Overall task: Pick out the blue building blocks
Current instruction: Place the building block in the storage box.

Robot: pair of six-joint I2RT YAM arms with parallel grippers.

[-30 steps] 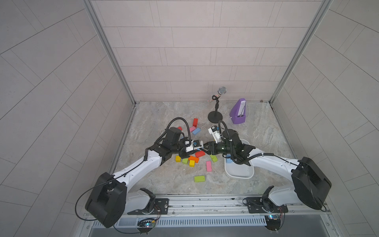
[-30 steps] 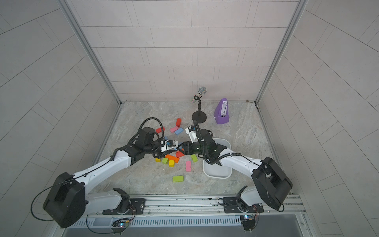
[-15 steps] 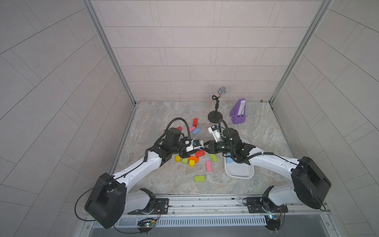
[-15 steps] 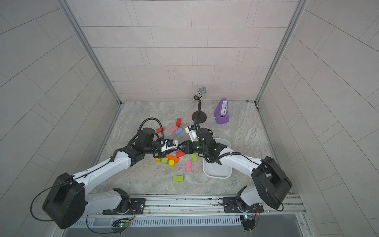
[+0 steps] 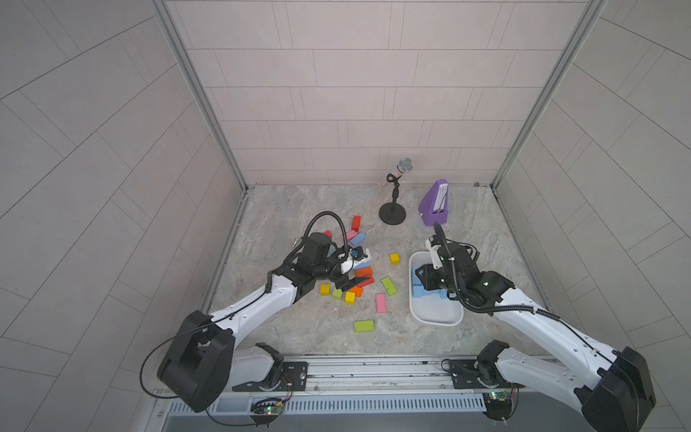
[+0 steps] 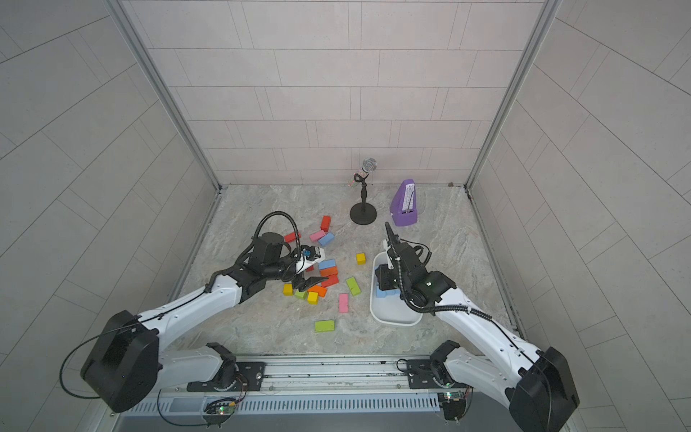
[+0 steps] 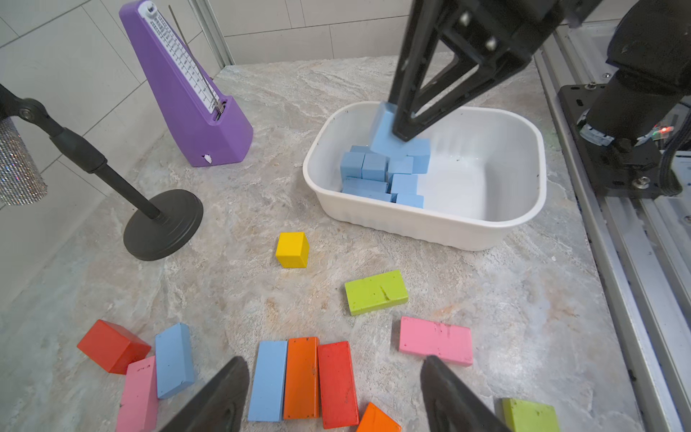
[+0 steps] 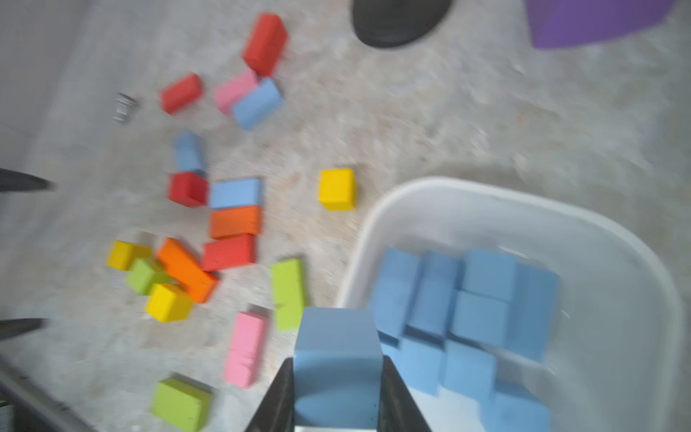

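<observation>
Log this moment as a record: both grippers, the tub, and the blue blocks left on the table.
left gripper: open, empty, above a row of bricks
right gripper: shut on a blue block, over the white tub
tub contents: only blue blocks
blue on table: three loose blue pieces, counted in the right wrist view
distractors: metronome, microphone stand

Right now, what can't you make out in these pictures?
Count of blue blocks in the tub: right arm covers most in both top views; right wrist view is blurred; they overlap elsewhere.
Small metal thing: blurred in the right wrist view, tiny in top views.
Left gripper: the left wrist view's edge cuts off all but its fingertips.
</observation>
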